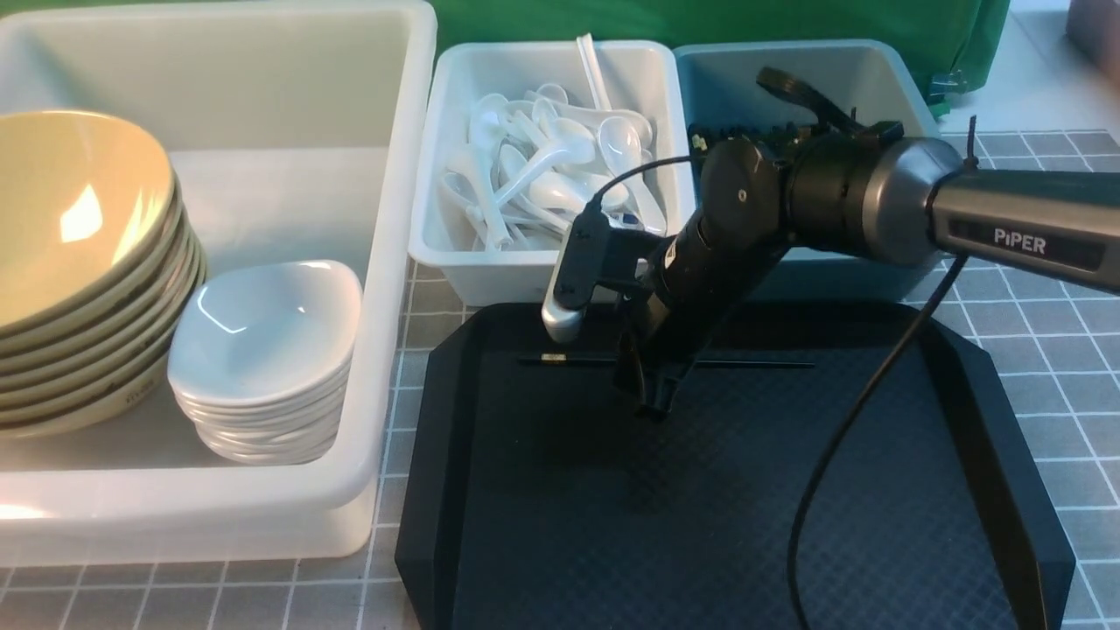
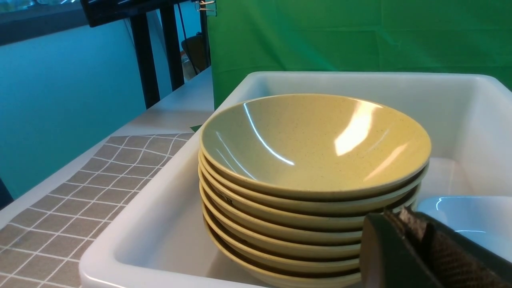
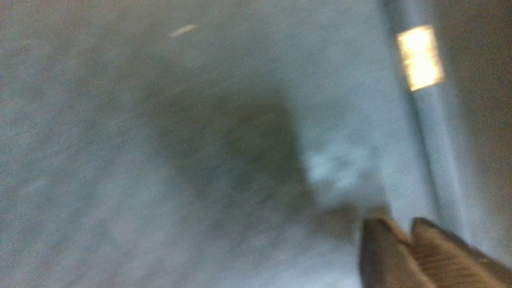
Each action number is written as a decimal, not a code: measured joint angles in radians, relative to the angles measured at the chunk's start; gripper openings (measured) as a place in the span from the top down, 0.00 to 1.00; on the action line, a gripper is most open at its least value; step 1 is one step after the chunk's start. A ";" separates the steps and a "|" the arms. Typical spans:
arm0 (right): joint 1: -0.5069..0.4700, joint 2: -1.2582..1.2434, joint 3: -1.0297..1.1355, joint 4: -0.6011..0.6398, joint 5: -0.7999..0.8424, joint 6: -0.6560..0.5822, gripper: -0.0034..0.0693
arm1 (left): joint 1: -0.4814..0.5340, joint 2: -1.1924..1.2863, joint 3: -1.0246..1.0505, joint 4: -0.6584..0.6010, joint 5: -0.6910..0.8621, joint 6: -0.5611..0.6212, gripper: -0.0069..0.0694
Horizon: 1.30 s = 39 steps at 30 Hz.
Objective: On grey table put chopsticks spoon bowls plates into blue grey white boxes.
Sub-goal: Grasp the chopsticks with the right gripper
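A black chopstick (image 1: 752, 363) with a gold band lies across the far part of the black tray (image 1: 700, 542). My right gripper (image 1: 656, 402) points down at the tray just in front of it. In the right wrist view the gripper (image 3: 400, 228) has its fingers together with nothing showing between them, and the chopstick (image 3: 436, 140) runs past beside them. Yellow bowls (image 1: 79, 219) and white plates (image 1: 262, 324) are stacked in the big white box (image 1: 289, 87). White spoons (image 1: 551, 166) fill the small white box (image 1: 455, 254). My left gripper (image 2: 400, 218) is shut and empty beside the bowl stack (image 2: 312, 144).
A blue-grey box (image 1: 875, 79) stands behind the right arm, its inside mostly hidden. The tray sits on the grey tiled table (image 1: 1050, 350). A black cable (image 1: 840, 455) hangs from the right arm over the tray. A green cloth hangs behind the boxes.
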State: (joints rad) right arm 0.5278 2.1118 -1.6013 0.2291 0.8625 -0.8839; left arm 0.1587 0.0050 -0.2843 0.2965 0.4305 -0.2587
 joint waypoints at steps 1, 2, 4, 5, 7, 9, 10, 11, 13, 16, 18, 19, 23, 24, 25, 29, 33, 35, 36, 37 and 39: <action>0.000 0.002 -0.018 0.004 0.031 0.000 0.88 | 0.000 0.000 0.000 0.000 0.000 0.000 0.92; 0.000 0.005 -0.036 0.004 0.062 0.001 0.90 | 0.000 0.000 0.000 0.000 0.000 0.000 0.92; 0.000 0.004 -0.080 0.015 0.101 0.005 0.91 | 0.000 0.000 0.000 0.000 0.000 0.000 0.92; 0.000 -0.001 -0.104 0.021 0.110 0.009 0.91 | 0.000 0.000 0.000 0.000 0.000 0.000 0.92; 0.001 -0.011 -0.133 0.025 0.125 0.024 0.91 | 0.000 0.000 0.000 0.000 0.000 0.000 0.92; 0.001 -0.048 -0.185 0.031 0.154 0.042 0.91 | 0.000 0.000 0.000 0.000 0.000 0.000 0.92; 0.001 -0.071 -0.194 0.031 0.161 0.053 0.91 | 0.000 0.000 0.000 0.000 0.000 0.000 0.92; -0.002 -0.099 -0.193 0.030 0.157 0.068 0.91 | 0.000 0.000 0.000 0.000 0.000 0.000 0.92; -0.013 -0.158 -0.128 0.032 0.090 0.103 0.91 | 0.000 0.000 0.000 0.000 0.000 0.000 0.92; -0.030 -0.236 0.043 0.032 -0.094 0.140 0.90 | 0.000 0.000 0.000 0.000 0.000 0.000 0.92; -0.033 -0.272 0.178 0.029 -0.260 0.153 0.90 | 0.000 0.000 0.000 0.000 0.000 0.000 0.92; -0.033 -0.283 0.246 0.029 -0.354 0.157 0.90 | 0.000 0.000 0.000 0.000 0.000 0.000 0.92; -0.020 -0.294 0.464 0.033 -0.737 0.158 0.90 | 0.000 0.000 0.000 0.000 0.000 0.000 0.92; -0.020 -0.291 0.471 0.034 -0.754 0.158 0.90 | 0.000 0.000 0.000 0.000 0.000 0.000 0.92; -0.020 -0.275 0.505 0.037 -0.849 0.158 0.90 | 0.000 0.000 0.000 0.000 0.000 0.000 0.92; -0.020 -0.211 0.512 0.040 -0.920 0.159 0.90 | -0.001 0.000 0.000 0.000 0.000 0.000 0.92; -0.020 -0.167 0.511 0.040 -0.923 0.159 0.90 | -0.001 0.000 0.000 0.000 0.000 0.000 0.92; -0.020 -0.135 0.508 0.040 -0.916 0.155 0.90 | -0.002 0.000 0.000 0.000 0.000 0.000 0.92; -0.020 -0.133 0.508 0.040 -0.916 0.154 0.90 | -0.002 0.000 0.000 0.000 0.000 0.000 0.92; -0.020 -0.122 0.506 0.040 -0.919 0.140 0.90 | -0.002 0.000 0.000 0.000 0.000 0.000 0.92; -0.020 -0.118 0.501 0.041 -0.920 0.121 0.90 | -0.002 0.000 0.000 0.000 0.000 0.000 0.92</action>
State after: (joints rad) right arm 0.5074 1.9935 -1.1003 0.2704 -0.0574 -0.7631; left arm 0.1569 0.0050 -0.2843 0.2965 0.4305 -0.2587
